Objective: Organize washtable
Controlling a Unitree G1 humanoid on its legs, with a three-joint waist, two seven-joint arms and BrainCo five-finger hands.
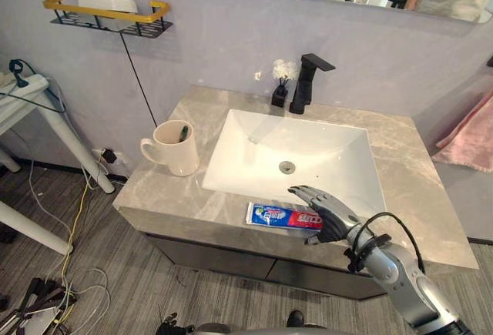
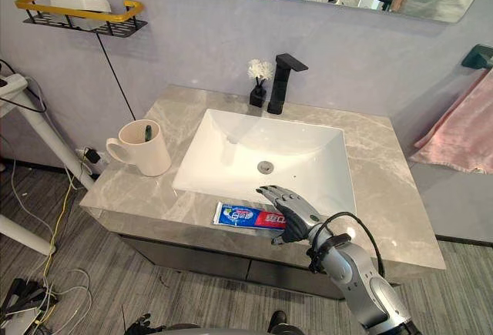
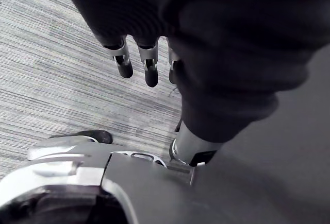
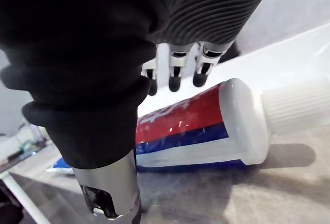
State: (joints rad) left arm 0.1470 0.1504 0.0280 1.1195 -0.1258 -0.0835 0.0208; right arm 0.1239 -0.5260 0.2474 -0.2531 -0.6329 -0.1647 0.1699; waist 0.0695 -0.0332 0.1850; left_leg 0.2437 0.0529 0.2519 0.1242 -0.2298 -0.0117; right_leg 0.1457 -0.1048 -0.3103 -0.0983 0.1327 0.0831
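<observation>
Where toothpaste (image 1: 273,216) lies: table (image 1: 416,189) front (by the sink (image 1: 254,158))
Right hand (image 1: 330,213): straight-fingered above it, empty
Left hand (image 3: 149,62): relaxed, empty

Grey stone counter (image 1: 428,196), white sink (image 1: 250,150) set in the middle. On the left, a cream cup (image 1: 176,152) with something green inside. At the front edge, a toothpaste tube (image 1: 279,216) lying flat, just before the sink. At the back, a black tap (image 1: 306,82), a small vase (image 1: 280,92) of white flowers just beside it.

Glossy plastic toothpaste tube (image 4: 196,126) on seemingly polished marble countertop (image 1: 416,165).
</observation>
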